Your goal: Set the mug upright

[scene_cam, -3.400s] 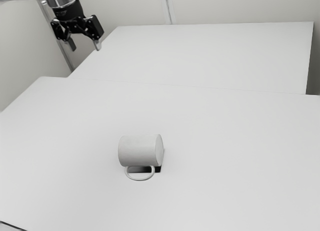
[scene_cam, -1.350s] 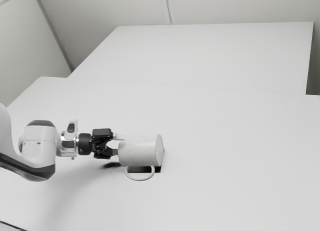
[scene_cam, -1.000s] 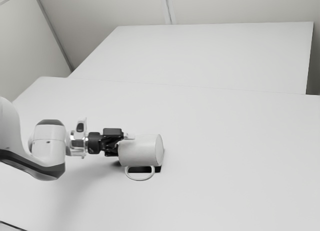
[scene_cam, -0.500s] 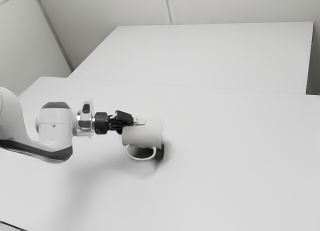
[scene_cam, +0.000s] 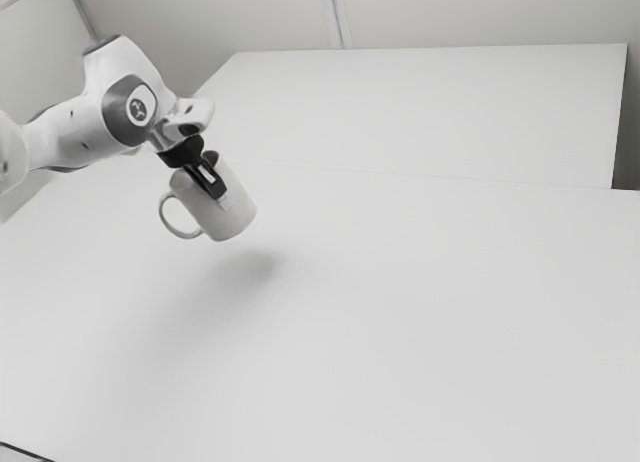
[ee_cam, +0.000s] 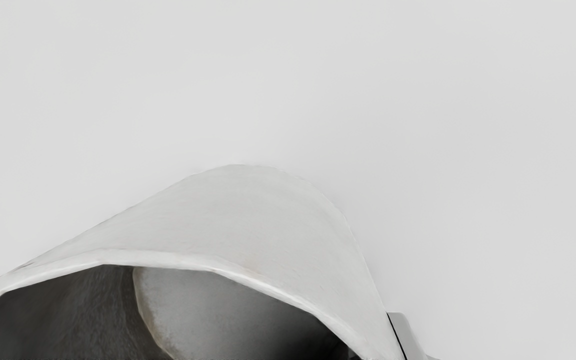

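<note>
Mug (scene_cam: 206,210) aloft and tilted in my claw (scene_cam: 217,187).
I hold the mug clear of the surface (scene_cam: 400,332), my claw closed on its wall, one finger (ee_cam: 407,335) along the outside. Its base slants down toward the exterior view's right, and its handle (scene_cam: 163,214) sticks out toward the left of that view. The open mouth faces back toward my wrist, baring the inside, and a soft shadow (scene_cam: 252,267) lies below.

Open gap btwn mug (scene_cam: 212,218) & tbl (scene_cam: 400,332), handle (scene_cam: 162,212) out to side, ext. view's left
</note>
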### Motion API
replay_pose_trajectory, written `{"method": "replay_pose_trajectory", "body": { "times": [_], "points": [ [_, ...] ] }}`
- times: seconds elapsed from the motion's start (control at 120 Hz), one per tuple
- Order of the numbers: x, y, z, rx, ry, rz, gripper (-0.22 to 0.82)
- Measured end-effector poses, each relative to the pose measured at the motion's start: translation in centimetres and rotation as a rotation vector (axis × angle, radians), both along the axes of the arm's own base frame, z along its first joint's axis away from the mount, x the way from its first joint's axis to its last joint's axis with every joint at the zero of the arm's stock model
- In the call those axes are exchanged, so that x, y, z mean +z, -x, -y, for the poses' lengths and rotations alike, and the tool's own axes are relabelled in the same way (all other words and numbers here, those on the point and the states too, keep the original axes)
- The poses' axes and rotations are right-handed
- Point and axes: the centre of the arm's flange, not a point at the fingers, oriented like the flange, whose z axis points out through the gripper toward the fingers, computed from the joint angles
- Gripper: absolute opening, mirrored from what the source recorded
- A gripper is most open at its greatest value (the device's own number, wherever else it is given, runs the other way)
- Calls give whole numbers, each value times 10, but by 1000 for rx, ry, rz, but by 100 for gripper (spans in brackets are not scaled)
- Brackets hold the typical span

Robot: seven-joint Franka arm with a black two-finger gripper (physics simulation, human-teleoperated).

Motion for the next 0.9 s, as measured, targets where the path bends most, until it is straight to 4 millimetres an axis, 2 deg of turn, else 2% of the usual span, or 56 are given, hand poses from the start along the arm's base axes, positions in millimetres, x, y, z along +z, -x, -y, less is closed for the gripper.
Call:
{"method": "replay_pose_trajectory", "body": {
  "times": [0.108, 0.217, 0.258, 0.317, 0.383, 0.6, 0.717, 0.9],
  "points": [
    [-18, 12, 57, -9, -85, -40, -18],
    [-29, 57, 123, -26, -128, -44, -18],
    [-38, 73, 138, -16, -139, -48, -18],
    [-51, 92, 137, 35, -149, -52, -18],
    [-60, 100, 133, 101, -151, -49, -18],
    [-68, 102, 138, 261, -131, -18, -18],
    [-81, 107, 143, 321, -130, -39, -17],
    [-86, 109, 150, 394, -134, -45, 21]
  ]
}}
